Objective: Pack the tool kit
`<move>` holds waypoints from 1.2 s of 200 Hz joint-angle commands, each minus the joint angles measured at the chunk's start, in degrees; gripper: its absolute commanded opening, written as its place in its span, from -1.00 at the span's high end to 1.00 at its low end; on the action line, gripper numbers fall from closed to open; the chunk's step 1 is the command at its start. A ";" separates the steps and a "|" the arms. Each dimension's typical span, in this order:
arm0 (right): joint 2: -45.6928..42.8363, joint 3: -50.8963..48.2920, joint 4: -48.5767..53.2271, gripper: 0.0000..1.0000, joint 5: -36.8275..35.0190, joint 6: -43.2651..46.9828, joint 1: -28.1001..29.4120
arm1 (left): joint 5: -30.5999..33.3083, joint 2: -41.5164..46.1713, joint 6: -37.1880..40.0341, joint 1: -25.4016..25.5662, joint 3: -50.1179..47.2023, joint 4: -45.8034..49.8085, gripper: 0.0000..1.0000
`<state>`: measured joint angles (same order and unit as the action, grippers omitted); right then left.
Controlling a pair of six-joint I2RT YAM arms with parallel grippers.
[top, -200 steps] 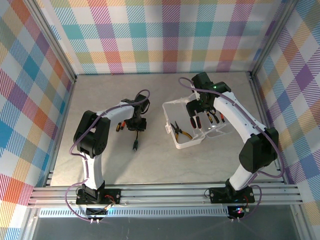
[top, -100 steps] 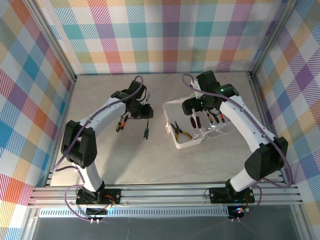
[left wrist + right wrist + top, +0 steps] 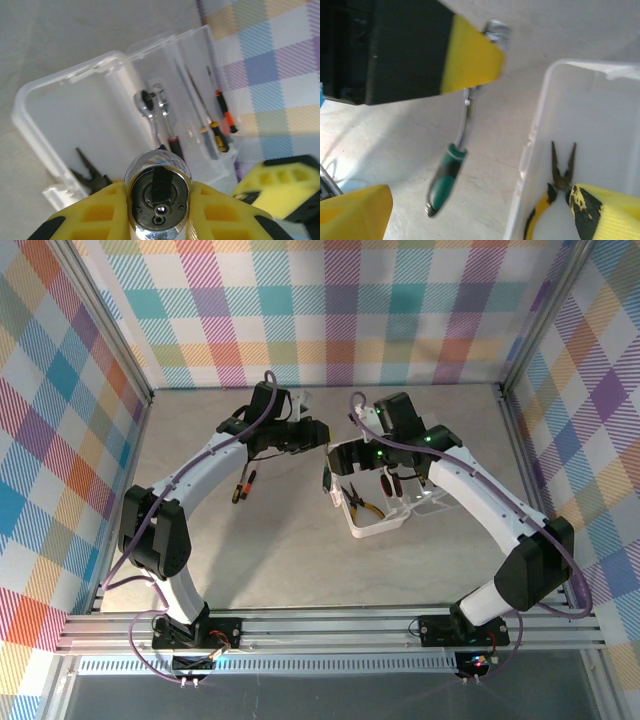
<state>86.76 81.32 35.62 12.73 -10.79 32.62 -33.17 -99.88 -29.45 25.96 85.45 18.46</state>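
My left gripper [image 3: 157,207] is clamped on the ratchet [image 3: 446,176] by its chrome head, and the green handle hangs just left of the open case [image 3: 375,530]. My right gripper [image 3: 477,212] hovers over the case with its jaws wide and nothing in them. Pliers [image 3: 562,172] lie inside.

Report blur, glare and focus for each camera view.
Left wrist view: glare on the chrome ratchet head, the case behind it soft. Right wrist view: the hanging ratchet's green handle smeared by blur, the pliers hazy. Top external view: sharp, evenly lit, faint shadows on the table.
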 commanded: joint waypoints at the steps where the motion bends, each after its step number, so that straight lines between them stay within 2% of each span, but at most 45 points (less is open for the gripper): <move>1: 2.27 -0.64 -5.97 -0.74 2.00 -3.23 1.27 | -4.36 2.73 -3.75 -0.48 0.76 -6.91 1.00; 36: 4.41 -0.44 -8.41 -0.49 0.85 -4.75 2.75 | -4.60 3.59 -4.65 -0.47 -0.05 -8.51 1.00; 92: 5.19 0.29 -9.25 0.18 0.28 -5.42 3.66 | -4.88 4.33 -5.24 -0.55 -0.72 -9.92 1.00; 174: 5.23 0.99 -8.79 0.99 -0.90 -5.57 3.77 | -5.26 4.70 -5.29 -0.82 -1.14 -10.64 1.00; 194: 5.08 1.62 -7.26 1.00 -2.32 -4.72 3.77 | -4.60 4.60 -4.21 -1.16 -0.95 -9.41 1.00; 210: 4.87 2.21 -5.68 1.00 -3.98 -3.84 3.68 | -2.86 4.60 -2.32 -1.51 -0.60 -6.80 0.66; 227: 4.78 2.65 -3.70 1.00 -5.60 -2.81 3.35 | 0.43 4.86 0.51 -2.40 -0.13 -3.05 0.02; 240: 4.57 2.54 -2.07 1.00 -6.99 -2.30 2.75 | 2.59 5.42 2.28 -3.62 -0.11 1.28 -0.30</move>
<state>91.68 81.73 30.20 8.56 -15.79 35.70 -35.05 -97.49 -31.57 24.95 84.58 13.56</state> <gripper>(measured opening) 0.138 0.518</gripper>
